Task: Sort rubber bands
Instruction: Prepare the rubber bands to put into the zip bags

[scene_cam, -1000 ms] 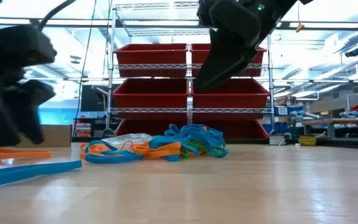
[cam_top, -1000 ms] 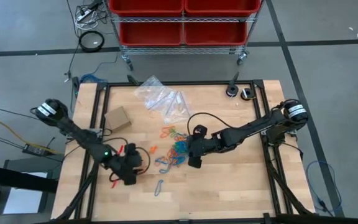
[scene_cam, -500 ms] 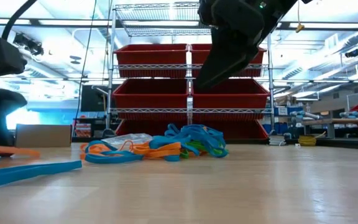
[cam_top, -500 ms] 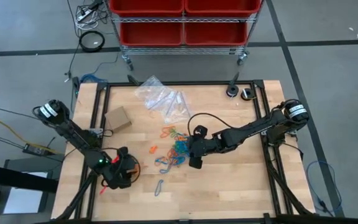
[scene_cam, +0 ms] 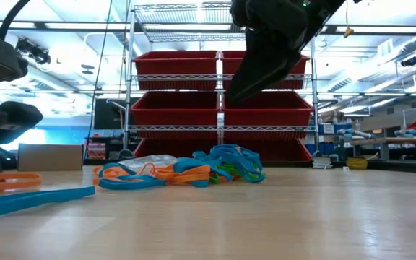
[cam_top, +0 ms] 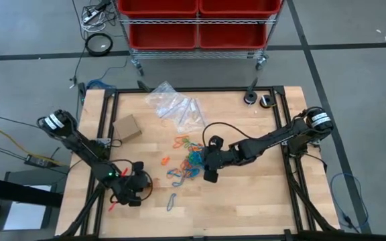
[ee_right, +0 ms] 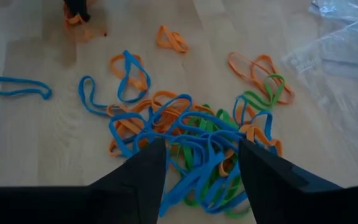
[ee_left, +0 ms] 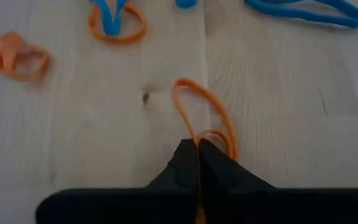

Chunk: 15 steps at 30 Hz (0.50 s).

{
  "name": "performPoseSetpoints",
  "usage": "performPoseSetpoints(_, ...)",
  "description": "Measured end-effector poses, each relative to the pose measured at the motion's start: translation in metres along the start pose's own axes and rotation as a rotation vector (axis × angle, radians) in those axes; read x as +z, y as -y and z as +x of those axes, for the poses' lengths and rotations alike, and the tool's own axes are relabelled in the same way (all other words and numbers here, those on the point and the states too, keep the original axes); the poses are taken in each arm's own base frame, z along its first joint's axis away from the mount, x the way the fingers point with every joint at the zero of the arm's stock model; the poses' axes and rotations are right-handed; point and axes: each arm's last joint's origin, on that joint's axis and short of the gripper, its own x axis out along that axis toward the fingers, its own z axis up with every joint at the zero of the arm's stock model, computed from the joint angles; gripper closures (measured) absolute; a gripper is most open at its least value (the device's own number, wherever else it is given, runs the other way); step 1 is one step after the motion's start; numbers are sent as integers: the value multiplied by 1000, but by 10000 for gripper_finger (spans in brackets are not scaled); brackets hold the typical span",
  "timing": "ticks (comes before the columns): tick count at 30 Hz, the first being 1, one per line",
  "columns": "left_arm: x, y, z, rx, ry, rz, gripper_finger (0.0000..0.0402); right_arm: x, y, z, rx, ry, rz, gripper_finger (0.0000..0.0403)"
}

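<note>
Bands (ee_right: 191,146) lying tangled mid-table, strays trailing left; light, soft, stretchy, needing pinch on single strand. Left gripper (ee_left: 197,158) pinching orange band (ee_left: 207,118) near left corner, fingers together on it. Right gripper (ee_right: 197,168) hovering over pile, fingers apart. Bags (cam_top: 176,104) lying far side.

The rubber bands (cam_top: 191,161) lie heaped mid-table, plastic bags (cam_top: 174,107) behind them. The right gripper (cam_top: 208,175) hangs just right of the heap, the left gripper (cam_top: 134,195) (well apart) near the front left corner, a cardboard box (cam_top: 126,127) behind it

rubber bands (cam_top: 191,161) mid-table, bare wood around
</note>
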Motion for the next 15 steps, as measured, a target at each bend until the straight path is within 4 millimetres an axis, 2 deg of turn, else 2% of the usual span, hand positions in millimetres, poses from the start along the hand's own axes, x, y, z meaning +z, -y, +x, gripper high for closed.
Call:
performPoseSetpoints(3,9,-4,2,9,47,19,397,1,0,0,4,12,5,221)
performPoseSetpoints(6,22,-13,6,100,100,35,398,1,0,0,4,12,5,223)
performPoseSetpoints(12,62,-35,16,200,189,77,400,1,-2,-1,8,13,9,223)
performPoseSetpoints(15,84,-50,21,186,234,78,400,0,-3,-1,9,12,8,225)
